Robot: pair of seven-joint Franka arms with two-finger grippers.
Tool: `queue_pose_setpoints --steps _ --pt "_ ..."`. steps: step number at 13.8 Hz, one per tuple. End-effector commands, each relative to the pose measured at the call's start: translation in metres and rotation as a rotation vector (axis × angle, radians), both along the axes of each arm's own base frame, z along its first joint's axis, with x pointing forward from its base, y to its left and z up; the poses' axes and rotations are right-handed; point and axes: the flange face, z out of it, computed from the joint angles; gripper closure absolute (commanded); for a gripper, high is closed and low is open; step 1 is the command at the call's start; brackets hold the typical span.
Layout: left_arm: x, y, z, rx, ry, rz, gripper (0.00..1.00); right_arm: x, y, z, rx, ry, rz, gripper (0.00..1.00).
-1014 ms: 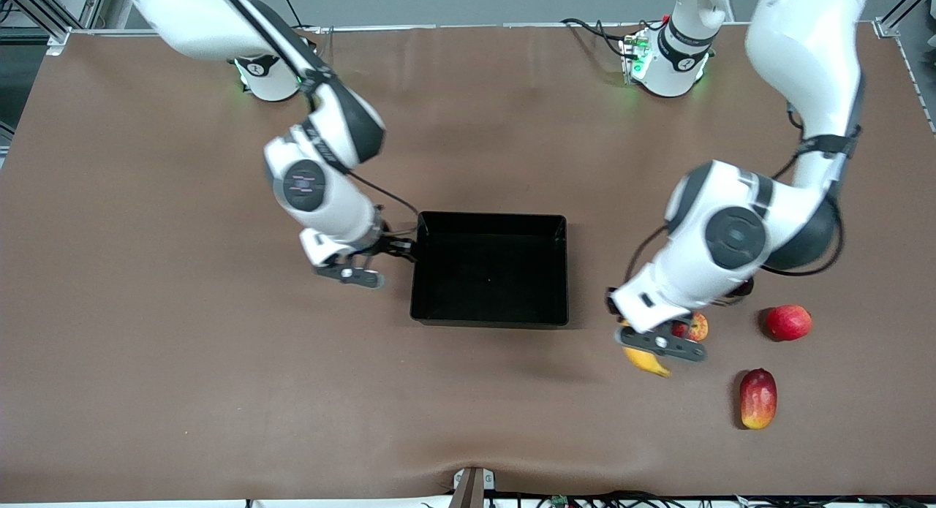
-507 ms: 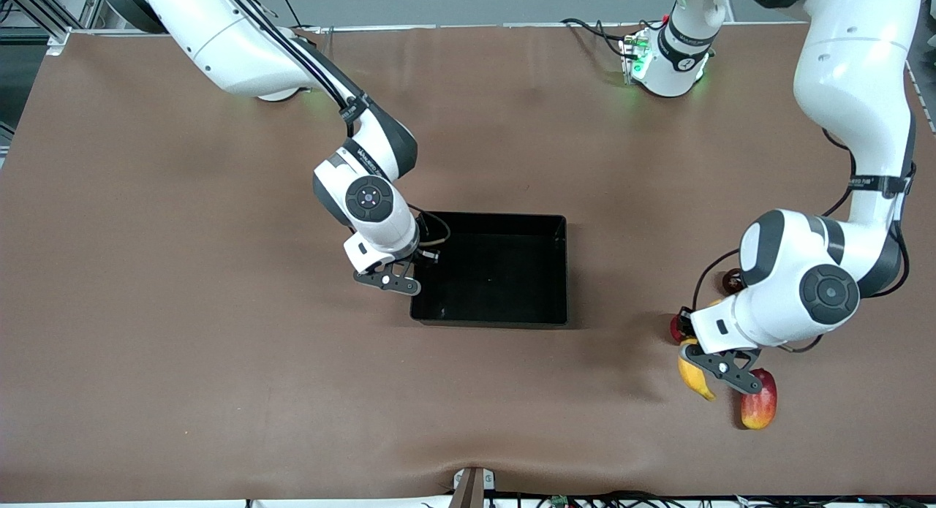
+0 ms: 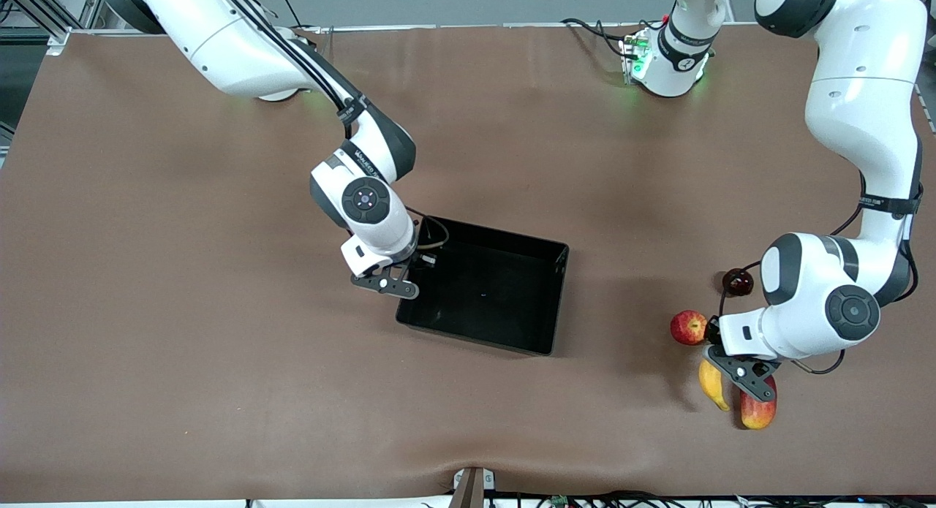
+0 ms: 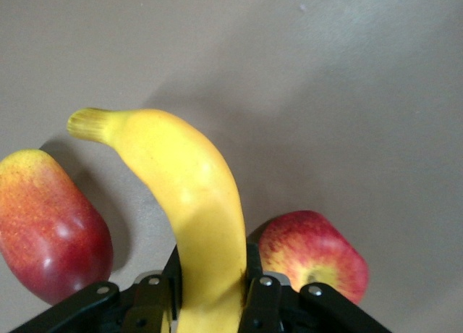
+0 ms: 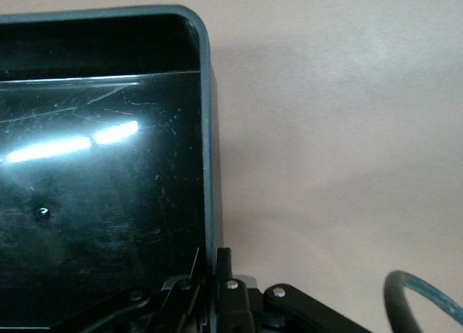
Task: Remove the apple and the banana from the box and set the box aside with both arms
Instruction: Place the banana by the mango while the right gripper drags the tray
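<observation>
The black box (image 3: 490,296) lies askew in the middle of the table. My right gripper (image 3: 411,268) is shut on its end wall toward the right arm's end; the right wrist view shows the jaws (image 5: 215,275) pinching that wall (image 5: 207,166). My left gripper (image 3: 724,373) is shut on the yellow banana (image 3: 711,387), low over the table between the red apple (image 3: 689,327) and a mango. In the left wrist view the banana (image 4: 192,195) runs out from between the jaws (image 4: 210,300), with the apple (image 4: 311,257) beside it.
The red-yellow mango (image 3: 760,411) lies right beside the banana, also in the left wrist view (image 4: 51,232). A dark plum (image 3: 737,281) lies farther from the front camera than the apple. The brown table (image 3: 219,347) is bare toward the right arm's end.
My left gripper carried the banana away from the box toward the left arm's end, beside the mango. My right gripper closed on the box wall and the box has turned askew.
</observation>
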Motion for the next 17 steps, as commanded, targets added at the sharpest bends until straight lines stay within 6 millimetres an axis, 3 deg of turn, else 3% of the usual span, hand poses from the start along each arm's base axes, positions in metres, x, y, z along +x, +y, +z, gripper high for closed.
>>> queue_pose_setpoints --steps 1,3,6,8,11,12,14,15,17 --pt "0.003 0.012 -0.014 0.013 -0.021 0.002 1.0 0.012 -0.039 0.04 -0.045 0.048 0.057 1.0" --pt "0.003 0.015 -0.023 0.016 -0.021 0.015 1.0 0.019 -0.074 0.085 0.017 0.107 0.061 1.0" --pt "0.0 0.016 -0.035 0.017 -0.004 0.054 1.0 0.024 -0.135 0.127 0.003 0.154 0.094 1.0" --pt "-0.001 0.016 -0.044 0.016 0.007 0.064 1.0 0.025 -0.195 0.14 -0.006 0.163 0.098 1.0" --pt "0.0 0.031 -0.047 0.046 -0.003 0.078 0.92 0.02 -0.276 0.152 0.042 0.205 0.139 1.0" --pt "0.0 0.031 -0.049 0.044 -0.004 0.079 0.91 0.017 -0.314 0.154 0.035 0.23 0.143 1.0" --pt "0.001 0.031 -0.049 0.042 -0.014 0.08 0.76 0.007 -0.377 0.138 0.041 0.256 0.146 1.0" --pt "0.001 0.031 -0.048 0.042 -0.015 0.08 0.68 0.006 -0.399 0.138 0.059 0.254 0.166 1.0" --pt "0.002 0.033 -0.046 0.044 -0.018 0.084 0.54 0.001 -0.463 0.132 0.1 0.241 0.18 1.0"
